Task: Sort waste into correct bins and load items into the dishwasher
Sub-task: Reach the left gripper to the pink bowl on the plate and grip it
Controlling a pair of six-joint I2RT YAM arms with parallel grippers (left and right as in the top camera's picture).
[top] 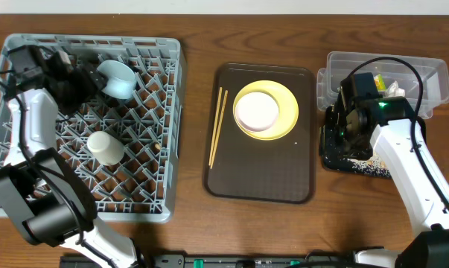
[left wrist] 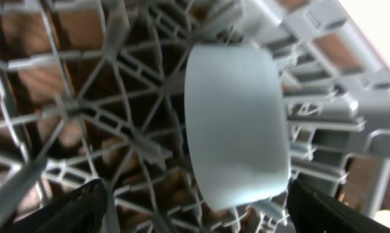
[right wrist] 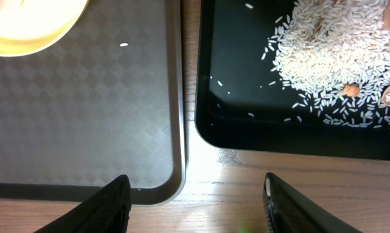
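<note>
Where the big grey dish rack fills the left of the table, the left gripper reaches into its far part with its jaws spread wide. The light blue bowl lies tipped on its side among the pegs, just ahead of the two fingers. It sits between their lines, but neither one touches it. Nearer in the same rack, a small white cup stands mouth down, well apart from that gripper.

A dark brown tray lies in the middle of the table. Thin wooden chopsticks lie along its left edge. The round yellow plate sits in its far right part, with the white bowl resting on it.

Further right, the right gripper hangs open over the bare strip of table between the brown tray and the shallow black tray, at the black tray's near left corner. It holds nothing. A heap of pale rice lies inside the black tray, off to the right of the fingers, with stray grains scattered toward them.

The clear plastic tub stands at the far right, beyond the black tray. Something pale and yellowish lies inside it, partly hidden by the arm.
</note>
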